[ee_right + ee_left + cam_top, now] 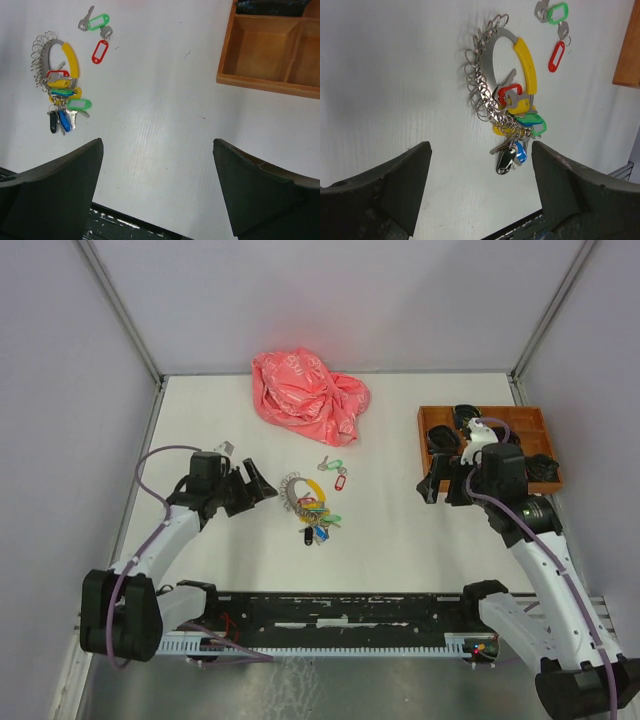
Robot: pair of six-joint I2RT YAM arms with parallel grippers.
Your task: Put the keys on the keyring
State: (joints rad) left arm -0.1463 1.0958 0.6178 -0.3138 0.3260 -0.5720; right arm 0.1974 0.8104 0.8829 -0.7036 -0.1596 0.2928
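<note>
You're at the start: no key is lifted yet. Your left claw point(262, 490) and right claw point(447, 490) both hang wide and empty. The two keys point(333, 472), small and silver with one green tag and one red, lie flat mid-table, just far-right of the keyring point(300, 495). Next, probably pinch one key while steadying the ring.

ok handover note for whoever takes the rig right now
Left gripper: open, empty, beside the keyring, pointed at it.
Right gripper: open, empty, over the table, right of the keys.
Green-tagged key and red-tagged key: loose on the table beside the keyring, not on it.
Done: nothing yet.
Left: pick up both keys and thread them onto the keyring.
</note>
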